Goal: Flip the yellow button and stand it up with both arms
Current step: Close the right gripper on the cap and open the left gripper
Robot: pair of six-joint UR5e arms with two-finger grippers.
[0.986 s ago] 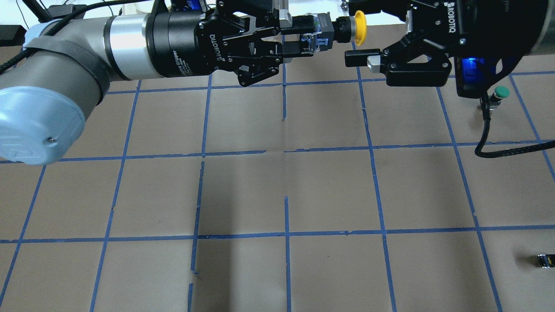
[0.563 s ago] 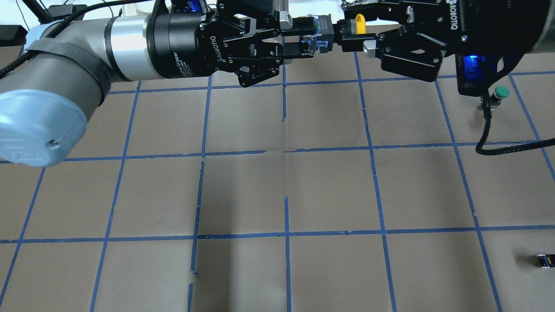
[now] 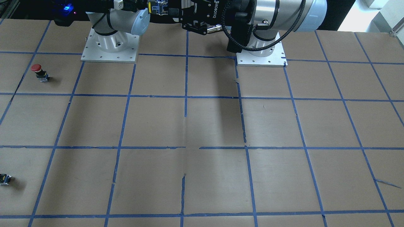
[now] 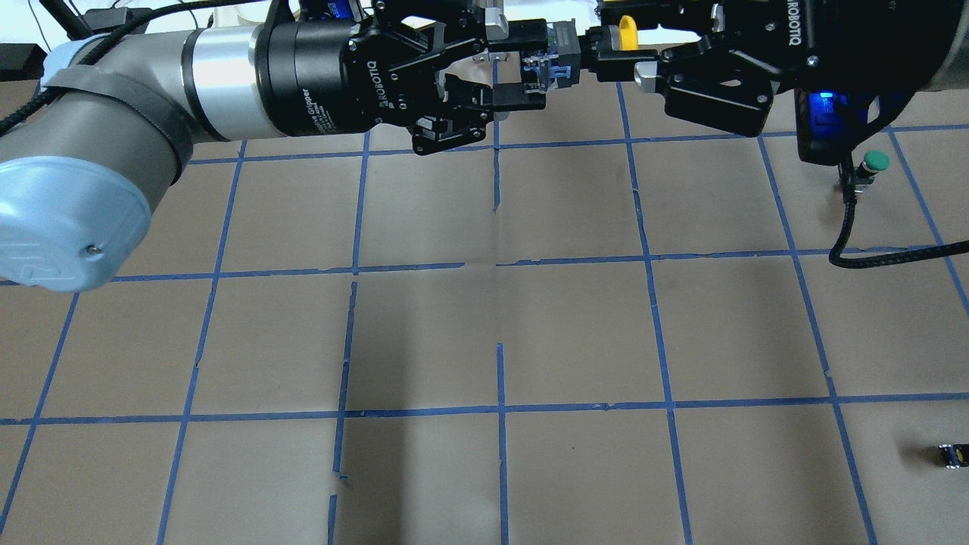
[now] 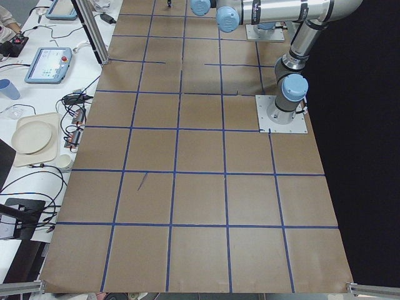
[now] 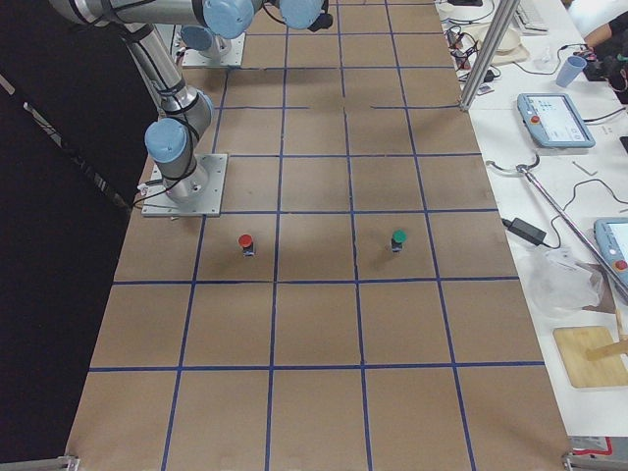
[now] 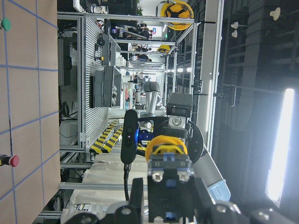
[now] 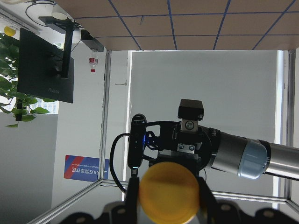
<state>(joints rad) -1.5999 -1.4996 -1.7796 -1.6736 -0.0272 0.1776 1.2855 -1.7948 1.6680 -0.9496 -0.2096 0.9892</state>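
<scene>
The silver-grey left arm [image 4: 113, 136] reaches in level over the table. Its wrist lies horizontal, so the black two-finger left gripper [image 4: 539, 63] points sideways at the small yellow-capped push button with the black and grey boxy body [image 4: 568, 54]. The jaws stand apart around the button's boxy end. In the overhead view the nearer finger is clear of the body, and the left wrist view shows a thin gap on each side. Whether the farther finger touches the body I cannot tell.

The yellow button is held in the air, lying on its side between the two grippers above the table's far strip. Its terminal end faces left and its domed cap faces right.

To the button's right, the black right gripper [image 4: 609, 44] is clamped on the yellow cap itself, and the cap fills the space between its fingers [image 8: 133, 205]. The right arm [image 3: 116, 19] is likewise level, so its gripper meets the left one head-on.

This looks like a mid-air hand-over. A grip at the cap end leaves the flat base free, which would let the right arm turn the button cap-up and stand it on the table.

Further right of the yellow button, down on the table, a green-capped push button [image 4: 876, 160] stands upright.
</scene>
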